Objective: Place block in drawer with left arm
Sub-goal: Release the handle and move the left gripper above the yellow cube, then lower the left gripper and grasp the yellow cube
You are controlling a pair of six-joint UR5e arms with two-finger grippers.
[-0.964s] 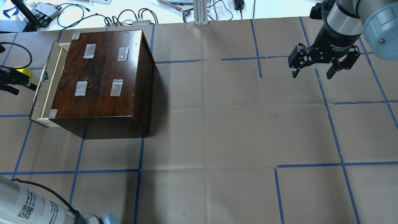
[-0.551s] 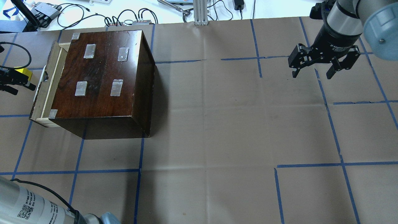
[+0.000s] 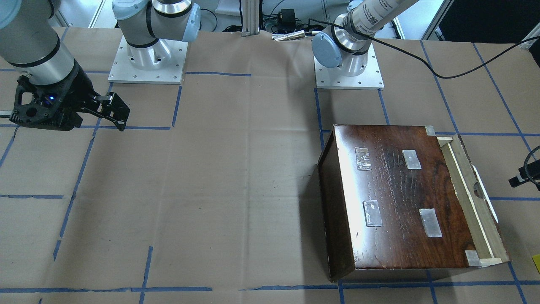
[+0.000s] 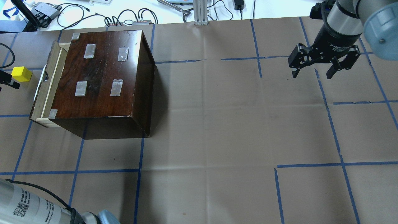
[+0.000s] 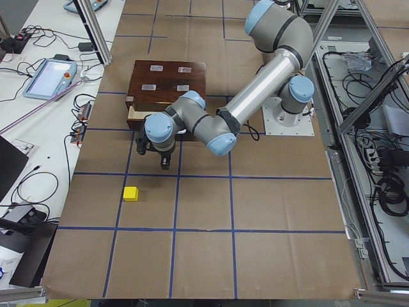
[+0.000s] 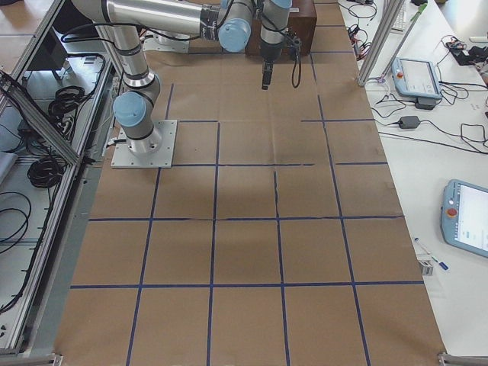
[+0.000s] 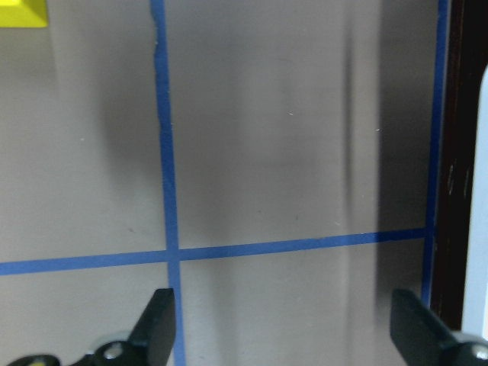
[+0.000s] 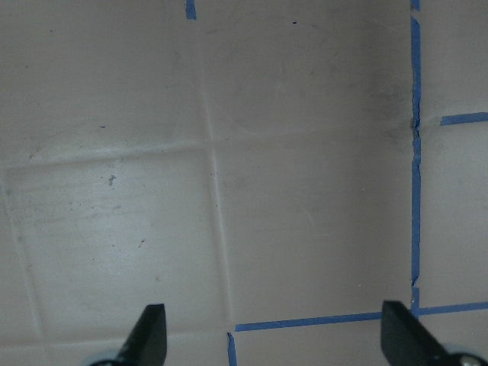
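Downward the left gripper (image 7: 293, 320) was pointed, its fingers spread wide and empty, the left arm (image 5: 255, 96) bent at the elbow. The block (image 4: 21, 74) was seen lying free on the table (image 4: 217, 124) nearby, outside the partly open drawer (image 4: 46, 90).

Block (image 7: 21, 11): cropped by the wrist view's top-left corner; a sliver at the front view's right edge.
Drawer (image 4: 46, 90): interior mostly hidden beneath the cabinet (image 4: 102, 77) top.
Left gripper (image 7: 286, 328): only fingertips show, at the lower edge.
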